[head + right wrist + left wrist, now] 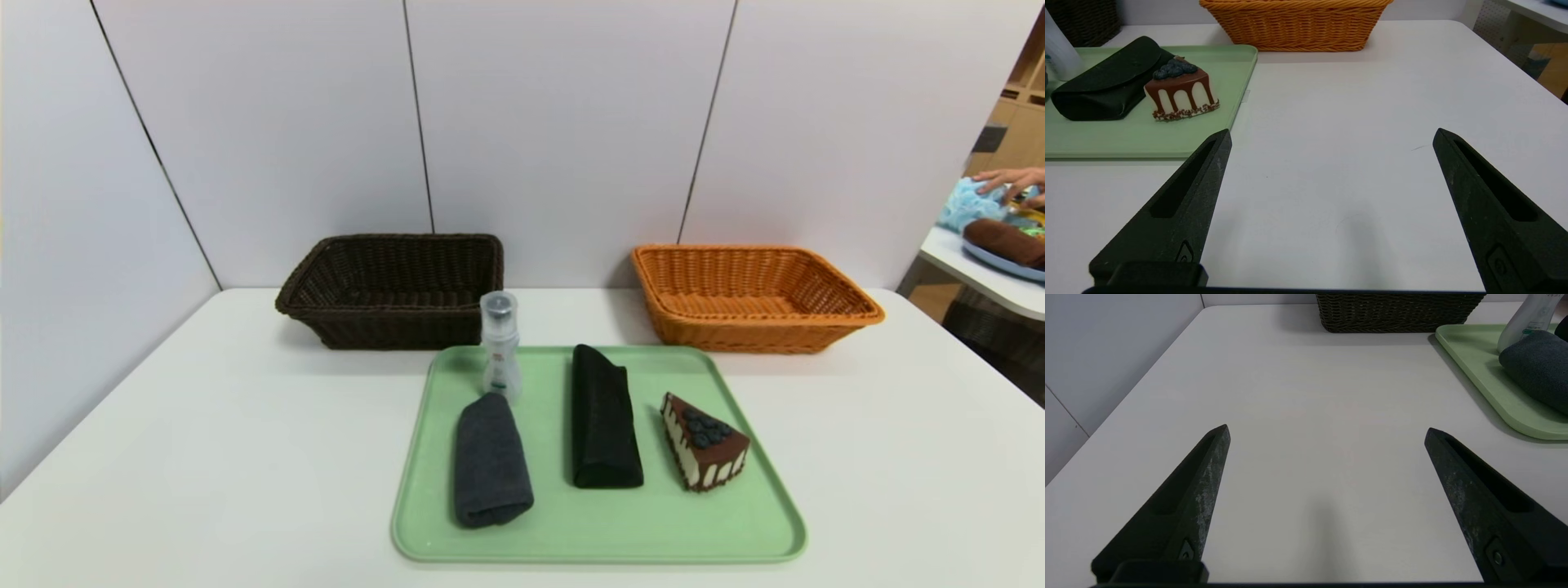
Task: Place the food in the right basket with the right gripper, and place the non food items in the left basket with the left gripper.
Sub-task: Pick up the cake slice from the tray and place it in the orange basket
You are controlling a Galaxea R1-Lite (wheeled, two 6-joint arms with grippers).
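In the head view, my tray (pixel 600 549) sits low in the middle of the frame. On it the cake (pixel 705 445) is at the right, the case (pixel 604 420) in the middle, the towel (pixel 491 465) lower left and the bottle (pixel 500 347) upright at the upper left, overlapping the rim of the dark basket (pixel 392 310) from here. The orange basket (pixel 755 321) stands at the upper right.

The bottle worries me most: it is tall and close to the towel, so a sideways brush from my left gripper (pixel 1327 426) could topple it. Squeezing the cake too hard might dent it or loosen its berries, and a wide approach could nudge the case beside it. The case looks smooth and may slip if I catch only its edge.

Both my grippers are spread wide and hold nothing. The left hangs over the bare surface (pixel 1327 396) left of the tray, the right gripper (pixel 1334 130) over the surface to its right, fingers pointing forward.
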